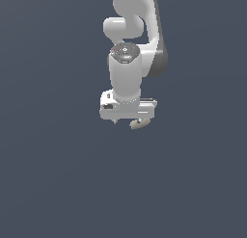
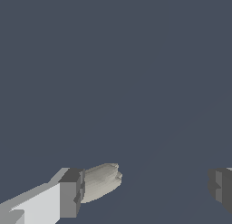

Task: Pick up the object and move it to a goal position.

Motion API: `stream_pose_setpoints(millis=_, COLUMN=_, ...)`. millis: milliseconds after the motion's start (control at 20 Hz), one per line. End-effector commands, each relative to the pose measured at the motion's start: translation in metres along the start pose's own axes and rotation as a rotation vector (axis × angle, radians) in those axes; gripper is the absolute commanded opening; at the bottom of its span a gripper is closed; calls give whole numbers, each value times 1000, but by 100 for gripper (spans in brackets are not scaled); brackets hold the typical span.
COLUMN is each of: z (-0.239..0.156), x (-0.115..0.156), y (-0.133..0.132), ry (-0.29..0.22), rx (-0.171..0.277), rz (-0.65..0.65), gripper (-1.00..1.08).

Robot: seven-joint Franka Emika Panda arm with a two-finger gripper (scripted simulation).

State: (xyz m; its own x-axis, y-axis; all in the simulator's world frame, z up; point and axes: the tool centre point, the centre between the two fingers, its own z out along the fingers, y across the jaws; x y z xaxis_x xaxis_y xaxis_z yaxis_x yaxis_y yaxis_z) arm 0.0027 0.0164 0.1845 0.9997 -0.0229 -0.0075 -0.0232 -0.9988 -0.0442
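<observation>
The object [image 2: 102, 182] is a small lumpy beige-grey stone. In the wrist view it lies right against the inner face of one grey fingertip [image 2: 70, 193]; the other fingertip [image 2: 221, 187] stands far from it, with a wide gap between. My gripper [image 2: 145, 191] is open. In the exterior view the white hand points straight down, and the object [image 1: 138, 124] shows just under its edge toward the exterior view's right. The gripper [image 1: 126, 120] is mostly hidden there by the hand body.
A plain dark blue-grey surface [image 1: 58, 184] fills both views. The white arm [image 1: 126, 63] rises above the hand to the top of the exterior view. No other objects or goal marker show.
</observation>
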Motion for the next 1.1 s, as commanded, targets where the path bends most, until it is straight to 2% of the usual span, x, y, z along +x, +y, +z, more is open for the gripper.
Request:
stream_pose_setpoints(millis=0, z=0, x=0, y=0, ry=0, rx=0, rz=0, gripper=100)
stream_pose_setpoints(millis=450, z=8, x=-3, y=4, ry=-20, rx=30, rz=43, gripper=100)
stream_pose_setpoints(millis=1050, z=13, x=-7, y=-1, ry=-20, rx=25, rz=98, gripper=100)
